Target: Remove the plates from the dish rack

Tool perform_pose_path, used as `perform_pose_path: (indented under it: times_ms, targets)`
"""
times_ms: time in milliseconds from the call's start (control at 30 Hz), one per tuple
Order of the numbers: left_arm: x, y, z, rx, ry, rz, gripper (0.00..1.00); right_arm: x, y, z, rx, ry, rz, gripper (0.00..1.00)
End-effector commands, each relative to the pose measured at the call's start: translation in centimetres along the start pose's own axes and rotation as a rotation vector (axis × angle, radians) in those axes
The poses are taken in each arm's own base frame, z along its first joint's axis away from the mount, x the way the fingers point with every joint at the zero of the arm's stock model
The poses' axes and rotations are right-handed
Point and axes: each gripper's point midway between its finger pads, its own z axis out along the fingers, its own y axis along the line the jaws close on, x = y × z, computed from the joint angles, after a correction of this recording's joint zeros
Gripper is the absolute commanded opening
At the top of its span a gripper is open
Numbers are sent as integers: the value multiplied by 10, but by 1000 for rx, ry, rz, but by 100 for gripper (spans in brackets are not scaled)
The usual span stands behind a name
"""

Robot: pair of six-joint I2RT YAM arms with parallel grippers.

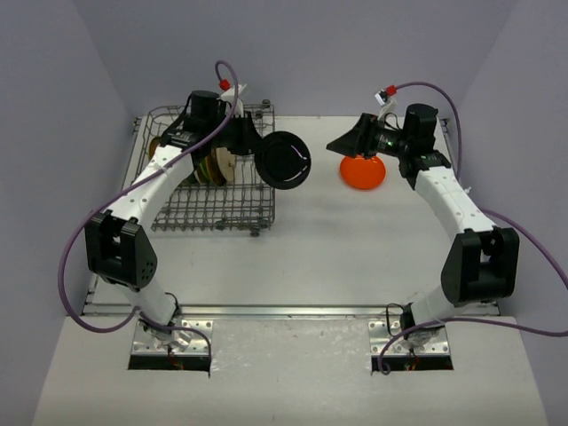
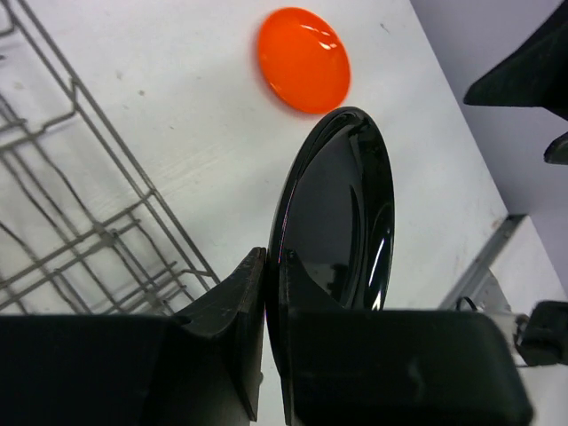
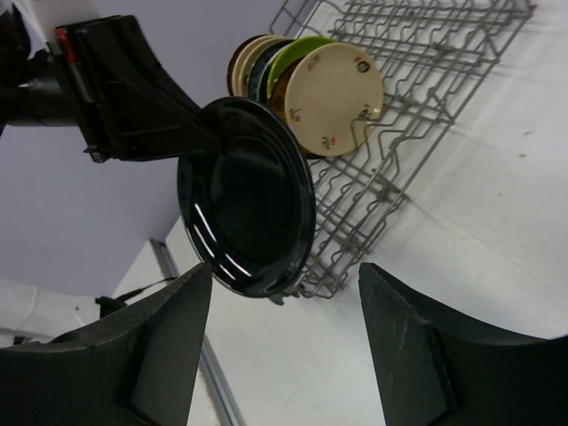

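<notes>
Right of the rack [image 1: 177,217], our left gripper [image 2: 275,271] pinches the black plate [image 1: 286,160] by its edge (facing up), toward our empty, wide-open right gripper [image 1: 346,142].

Table [image 1: 337,257], white, matte, at centre. Plain lavender-grey back wall [image 1: 302,53] at 12 o'clock, matching side walls [image 1: 44,133] at 9 and 3. Metal rail [image 1: 293,311] along table edge at 6 o'clock.
</notes>
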Motion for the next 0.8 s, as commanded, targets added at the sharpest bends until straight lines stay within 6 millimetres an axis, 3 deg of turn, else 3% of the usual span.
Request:
perform_pose_path:
  times_ms: [0, 300, 500, 600, 667, 700, 733, 767]
  targets:
    - [-17, -43, -12, 211, -44, 41, 0, -5, 30, 15, -106, 19, -51, 67]
    - [-8, -45, -11, 241, -26, 42, 0, 15, 30, 44, -114, 100, -37, 57]
    - [-10, -44, -10, 239, -32, 42, 0, 39, 32, 53, -119, 173, -69, 34]
    - [-10, -43, -9, 236, -33, 38, 0, 46, 29, 53, -109, 194, -62, 10]
    - [-10, -41, -8, 226, -34, 38, 3, 48, 27, 52, -97, 197, -67, 0]
    - [-10, -39, -8, 217, -37, 37, 8, 49, 26, 51, -95, 200, -62, 0]
    - [-11, -37, -7, 203, -39, 34, 25, 49, 25, 50, -92, 200, -60, 0]
    - [-11, -34, -7, 183, -40, 28, 51, 48, 24, 49, -88, 197, -57, 0]
